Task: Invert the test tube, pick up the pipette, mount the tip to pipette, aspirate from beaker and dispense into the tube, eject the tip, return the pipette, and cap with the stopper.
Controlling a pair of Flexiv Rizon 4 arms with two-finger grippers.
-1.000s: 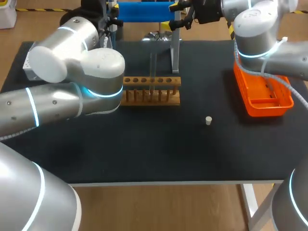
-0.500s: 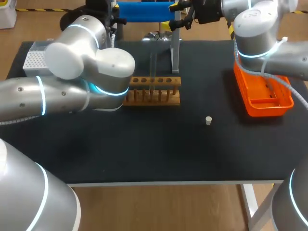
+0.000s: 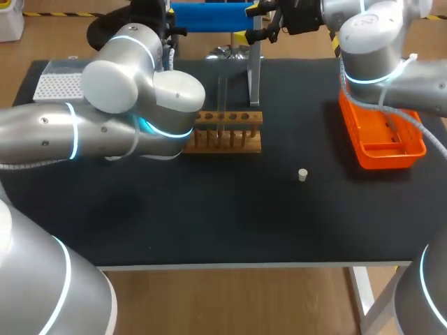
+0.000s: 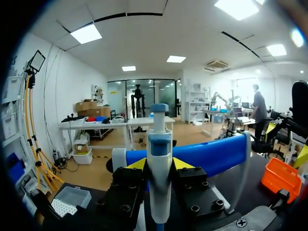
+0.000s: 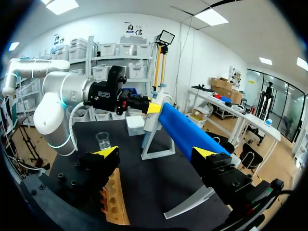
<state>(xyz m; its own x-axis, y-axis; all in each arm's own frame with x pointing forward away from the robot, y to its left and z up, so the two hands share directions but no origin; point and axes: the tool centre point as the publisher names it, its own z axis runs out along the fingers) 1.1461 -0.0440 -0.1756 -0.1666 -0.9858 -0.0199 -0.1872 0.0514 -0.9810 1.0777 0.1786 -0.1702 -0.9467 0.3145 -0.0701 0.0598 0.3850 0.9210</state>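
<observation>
A white and blue pipette [image 4: 159, 168] stands upright between my left gripper's [image 4: 159, 166] yellow-tipped fingers, which are shut on its body, just in front of the blue bar [image 4: 211, 154] of the pipette stand. In the head view the left gripper [image 3: 157, 29] is at the table's far edge, left of that blue bar [image 3: 209, 17]. My right gripper [image 3: 269, 19] is at the bar's right end, and the right wrist view shows it open [image 5: 156, 152], empty, fingers either side of the bar [image 5: 185, 132]. A clear tube [image 3: 222, 105] stands in the wooden rack [image 3: 227, 131]. The small stopper [image 3: 302, 174] lies alone on the mat. A beaker [image 5: 102, 140] sits left of the rack.
A white tip box [image 3: 54, 84] sits at the far left corner, partly behind my left arm's elbow [image 3: 143, 94]. An orange tray [image 3: 380, 136] lies at the right under my right arm. The stand's white post [image 3: 254, 73] rises behind the rack.
My left arm's elbow has swung to the right and farther back, uncovering more of the tip box. The right arm, rack and stopper have not moved.
</observation>
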